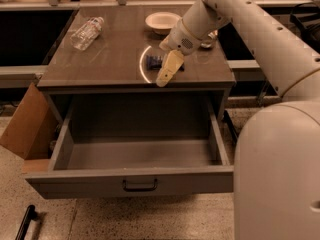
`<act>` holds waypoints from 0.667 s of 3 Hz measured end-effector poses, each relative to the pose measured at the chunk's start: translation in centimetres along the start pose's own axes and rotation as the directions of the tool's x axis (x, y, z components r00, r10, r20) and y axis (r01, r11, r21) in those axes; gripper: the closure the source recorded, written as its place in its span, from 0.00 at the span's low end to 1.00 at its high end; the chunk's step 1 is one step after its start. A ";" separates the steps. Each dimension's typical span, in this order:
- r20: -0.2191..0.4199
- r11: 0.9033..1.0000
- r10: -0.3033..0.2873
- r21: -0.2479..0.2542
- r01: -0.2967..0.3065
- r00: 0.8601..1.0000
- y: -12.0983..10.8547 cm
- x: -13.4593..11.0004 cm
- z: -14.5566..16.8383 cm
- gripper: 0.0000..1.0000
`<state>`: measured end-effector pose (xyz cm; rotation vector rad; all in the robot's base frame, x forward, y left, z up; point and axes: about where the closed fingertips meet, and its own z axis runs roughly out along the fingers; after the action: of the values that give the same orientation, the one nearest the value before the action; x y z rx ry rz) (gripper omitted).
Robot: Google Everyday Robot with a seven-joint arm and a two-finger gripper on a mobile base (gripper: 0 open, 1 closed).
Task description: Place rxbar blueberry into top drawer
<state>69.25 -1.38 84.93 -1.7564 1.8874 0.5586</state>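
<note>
One gripper point(167, 73) hangs low over table point(110, 59), near front edge, right above rxbar blueberry point(153, 61). Cannot tell if gripper wide or closed. Bar lies flat on table, not in top drawer point(200, 181). Drawer pulled out wide below. Water bottle point(87, 32) far left, bowl point(162, 21) at back.

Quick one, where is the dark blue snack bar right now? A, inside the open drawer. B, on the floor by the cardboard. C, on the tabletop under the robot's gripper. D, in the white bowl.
C: the rxbar blueberry lies flat on the tabletop, right under the gripper, which hangs over the table's front edge, and not in the open top drawer.
</note>
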 end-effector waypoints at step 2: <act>0.011 0.997 0.065 -0.030 -0.065 0.998 -1.5 1.4 1.6 0.00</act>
<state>70.81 -1.67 82.87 -1.7115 1.9432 0.6226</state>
